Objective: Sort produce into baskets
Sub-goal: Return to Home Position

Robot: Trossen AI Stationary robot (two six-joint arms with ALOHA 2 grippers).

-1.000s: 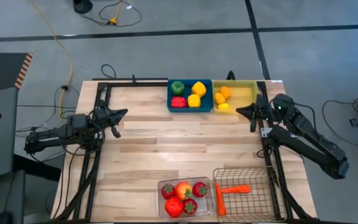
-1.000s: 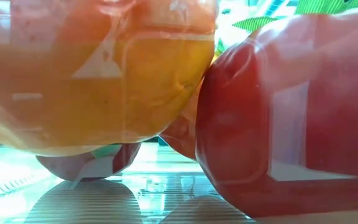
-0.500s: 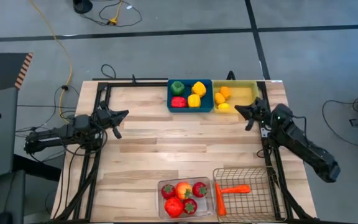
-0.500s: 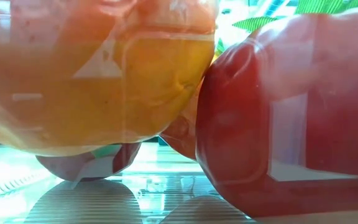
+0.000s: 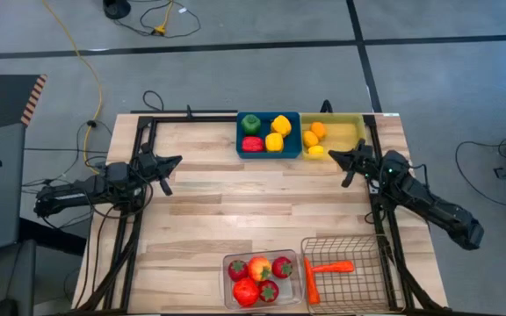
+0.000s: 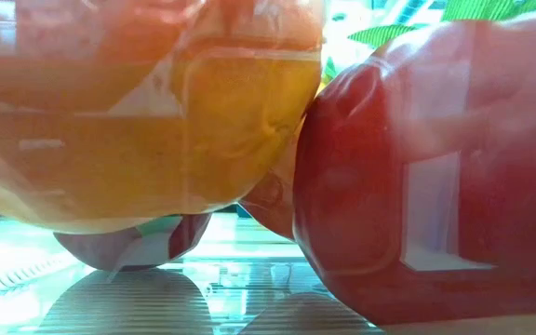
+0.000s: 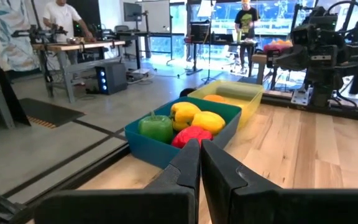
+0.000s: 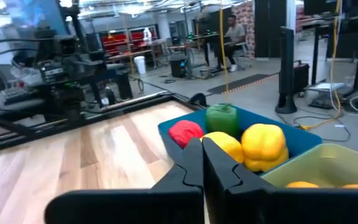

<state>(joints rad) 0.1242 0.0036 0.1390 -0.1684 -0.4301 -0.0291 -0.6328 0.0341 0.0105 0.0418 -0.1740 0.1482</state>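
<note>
The blue tray point(image 5: 269, 149) at the far edge holds a green pepper point(image 5: 250, 124), a red pepper point(image 5: 252, 144) and two yellow peppers point(image 5: 278, 132). The yellow tray point(image 5: 345, 134) beside it holds orange and yellow fruits point(image 5: 313, 138). The clear bin point(image 5: 260, 260) at the near edge holds red and orange produce point(image 5: 258, 279). The wire basket point(image 5: 358, 263) holds two orange carrots point(image 5: 328, 268). My left gripper point(image 5: 177, 160) is shut and empty at the table's left. My right gripper point(image 5: 333, 153) is shut and empty just near of the yellow tray. Both trays show in the wrist views, the blue tray point(image 7: 166, 149) and the peppers point(image 8: 235, 140).
Black frame rails point(image 5: 148, 132) run along the table's left, far and right sides. The table's middle point(image 5: 253, 202) is bare wood. The low view is filled by an orange-yellow fruit point(image 6: 138, 112) and a red one point(image 6: 435, 186) seen through the clear bin's wall.
My right arm has sunk toward the table, its gripper staying just near of the yellow tray.
</note>
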